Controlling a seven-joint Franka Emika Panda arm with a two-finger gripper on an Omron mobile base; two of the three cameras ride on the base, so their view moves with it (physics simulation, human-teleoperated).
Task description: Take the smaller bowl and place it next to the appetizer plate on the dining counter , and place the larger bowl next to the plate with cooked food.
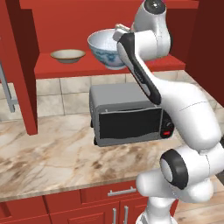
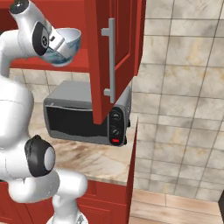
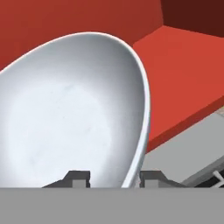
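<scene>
The pincer [image 3: 114,177] sits at the rim of the big bowl [image 1: 105,48], one fingertip inside the wall, the other outside; the jaws stand narrow about the rim, yet whether they already pinch it I cannot tell. The bowl stands on the red shelf [image 1: 65,68] directly ahead of the pincer, seemingly tipped a little toward it; the small bowl [image 1: 68,55] rests on the same shelf, well apart on the far side of the big one.

By its look the big bowl is stiff, glazed and likely slippery, rather heavy for a rim hold, and would break if dropped; the rim nearest the pincer is the sensible place to take it, with the fingers set deep over the wall so that it does not swing.

Below the pincer is the toaster oven [image 1: 127,114] on the counter [image 1: 48,162]; an open cupboard door [image 2: 114,57] hangs close beside it, and the cupboard wall closes the shelf behind the bowl; the free way out, I judge, is straight back toward the arm, lifted only slightly, then down clear of the door.
</scene>
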